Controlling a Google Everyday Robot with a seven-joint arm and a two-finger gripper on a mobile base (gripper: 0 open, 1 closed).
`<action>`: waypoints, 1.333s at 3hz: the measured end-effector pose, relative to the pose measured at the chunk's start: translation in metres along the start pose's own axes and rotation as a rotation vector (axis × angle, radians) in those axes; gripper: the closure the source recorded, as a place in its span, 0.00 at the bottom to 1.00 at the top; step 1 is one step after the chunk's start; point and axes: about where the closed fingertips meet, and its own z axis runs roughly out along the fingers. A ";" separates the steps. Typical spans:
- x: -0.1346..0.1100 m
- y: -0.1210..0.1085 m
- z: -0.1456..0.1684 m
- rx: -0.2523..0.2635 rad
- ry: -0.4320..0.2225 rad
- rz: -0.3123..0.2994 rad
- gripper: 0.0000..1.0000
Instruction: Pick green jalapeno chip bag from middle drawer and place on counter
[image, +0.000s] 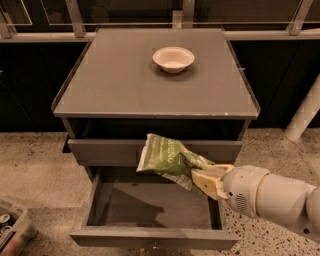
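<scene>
One green jalapeno chip bag (167, 157) hangs below the desk's (120, 85) front edge, right of centre, above the one open middle drawer (150, 210) and clear of its floor. Two yellowish fingers (207, 179) pinch the bag's lower right end, reaching in from under the front right corner. Of its white lettering, only "PENO" is readable. One white bowl (173, 59) sits near the middle of the desk top.
</scene>
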 end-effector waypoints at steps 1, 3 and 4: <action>-0.042 0.009 -0.024 0.054 -0.049 -0.069 1.00; -0.054 0.010 -0.024 0.046 -0.079 -0.107 1.00; -0.071 -0.003 -0.023 0.047 -0.116 -0.118 1.00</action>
